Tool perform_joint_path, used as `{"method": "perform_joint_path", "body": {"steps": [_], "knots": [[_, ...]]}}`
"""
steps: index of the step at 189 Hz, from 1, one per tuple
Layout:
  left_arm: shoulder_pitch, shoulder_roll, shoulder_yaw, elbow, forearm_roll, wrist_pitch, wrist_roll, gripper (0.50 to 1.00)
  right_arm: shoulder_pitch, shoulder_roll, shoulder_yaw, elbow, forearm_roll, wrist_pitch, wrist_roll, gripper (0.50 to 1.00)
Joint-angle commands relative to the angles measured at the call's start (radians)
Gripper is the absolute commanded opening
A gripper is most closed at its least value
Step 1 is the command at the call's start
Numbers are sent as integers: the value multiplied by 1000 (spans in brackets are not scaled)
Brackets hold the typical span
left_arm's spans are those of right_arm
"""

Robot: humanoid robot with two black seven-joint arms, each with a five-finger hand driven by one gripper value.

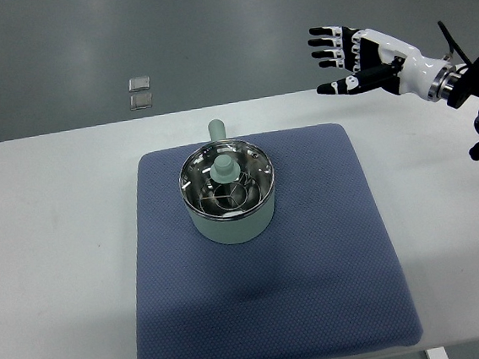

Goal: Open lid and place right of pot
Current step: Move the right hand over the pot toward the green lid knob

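Note:
A pale green pot [230, 218] stands on the blue mat [331, 247], its stubby handle [216, 131] pointing to the far side. A glass lid with a metal rim [257, 165] sits closed on the pot, with a pale green knob [224, 167] at its centre. My right hand [342, 59] hovers up high at the far right, well away from the pot, fingers spread and holding nothing. Its arm enters from the right edge. No left arm shows.
The mat lies on a white table [59, 248]. Two small clear square objects [139, 92] lie on the grey floor beyond the table's far edge. Bare mat stretches to the right of the pot.

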State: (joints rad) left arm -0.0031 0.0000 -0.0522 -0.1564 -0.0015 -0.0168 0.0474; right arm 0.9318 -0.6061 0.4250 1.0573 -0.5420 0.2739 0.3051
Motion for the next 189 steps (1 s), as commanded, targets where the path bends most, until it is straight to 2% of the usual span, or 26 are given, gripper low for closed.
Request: {"method": "perform_joint_path", "body": {"steps": [1,9,19,20,30,39,40,44,56,57,59,90,117,129,130,144,168,189], "knots": [[0,0,0,0,0,0,0,1000,165,-11,-189,26,-59,-12,8,921],[0,0,0,0,0,0,0,1000,222,-7,-244,29,-91,-12,8,921],[0,0,0,0,0,0,0,1000,222,-7,-244,29,-91,-12,8,921],[0,0,0,0,0,0,0,1000,293,-3,-305,33,-139,-12,8,921],[0,0,0,0,0,0,0,1000,367,8,-371,44,-193,-12,8,921],[0,0,0,0,0,0,0,1000,367,8,-371,44,-193,-12,8,921],[0,0,0,0,0,0,0,1000,439,26,-435,55,-238,-12,8,921],[0,0,0,0,0,0,0,1000,470,38,-463,58,-252,-13,8,921],[0,0,0,0,0,0,0,1000,484,45,-476,59,-259,-13,8,921],[0,0,0,0,0,0,0,1000,543,75,-535,61,-280,-25,6,919],[0,0,0,0,0,0,0,1000,564,89,-561,61,-289,-36,6,919],[0,0,0,0,0,0,0,1000,671,196,-723,61,-369,-154,6,913],[0,0,0,0,0,0,0,1000,702,270,-812,61,-403,-242,5,897],[0,0,0,0,0,0,0,1000,703,275,-818,61,-406,-248,5,897],[0,0,0,0,0,0,0,1000,717,299,-850,61,-421,-272,5,885],[0,0,0,0,0,0,0,1000,729,336,-888,61,-435,-303,3,872],[0,0,0,0,0,0,0,1000,731,348,-916,61,-441,-323,2,862],[0,0,0,0,0,0,0,1000,734,364,-933,61,-463,-331,2,832]]}}
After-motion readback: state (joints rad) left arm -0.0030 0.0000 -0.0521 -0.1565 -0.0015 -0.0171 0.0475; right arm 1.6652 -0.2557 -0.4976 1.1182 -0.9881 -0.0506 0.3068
